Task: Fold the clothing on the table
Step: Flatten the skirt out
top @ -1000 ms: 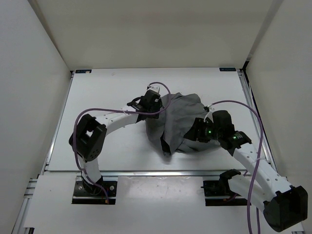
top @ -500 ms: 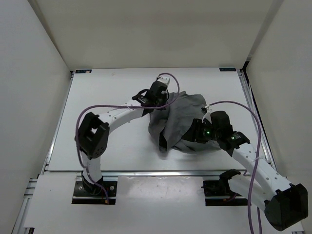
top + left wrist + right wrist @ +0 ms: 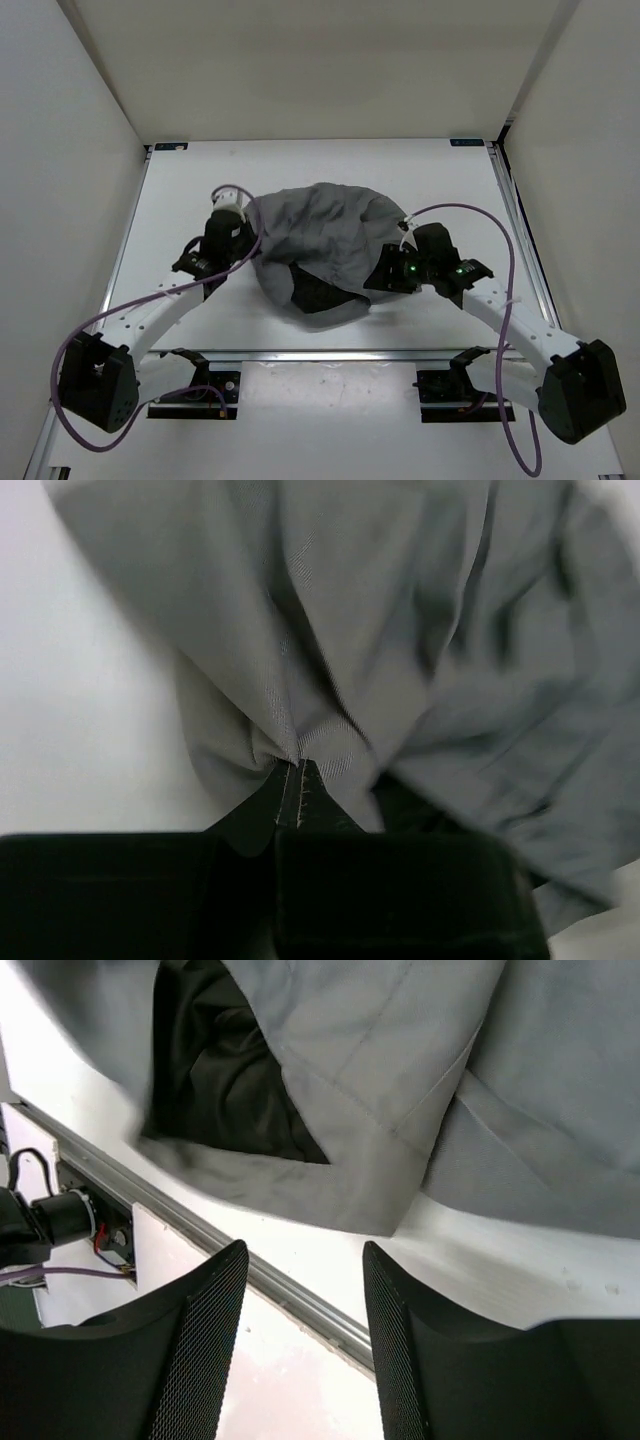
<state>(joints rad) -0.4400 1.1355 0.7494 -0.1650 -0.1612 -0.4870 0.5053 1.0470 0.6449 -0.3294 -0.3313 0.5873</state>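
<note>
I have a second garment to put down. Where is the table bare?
Bare: the far strip of the table behind the clothing, its far-left corner, and the band along the right rail. Crowded: the middle, where the left gripper pinches the clothing and the right gripper hangs open beside it.

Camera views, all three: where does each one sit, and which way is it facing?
Top external: fixed above and behind the arms, looking down on the table; shows both arms, with the clothing between the left gripper and the right gripper.
Left wrist: on the left arm, looking along its shut fingers at pinched grey cloth.
Right wrist: on the right arm, looking past its open fingers at the clothing's hem and the near rail.
Shared: both wrist views see the clothing, from opposite sides.
</note>
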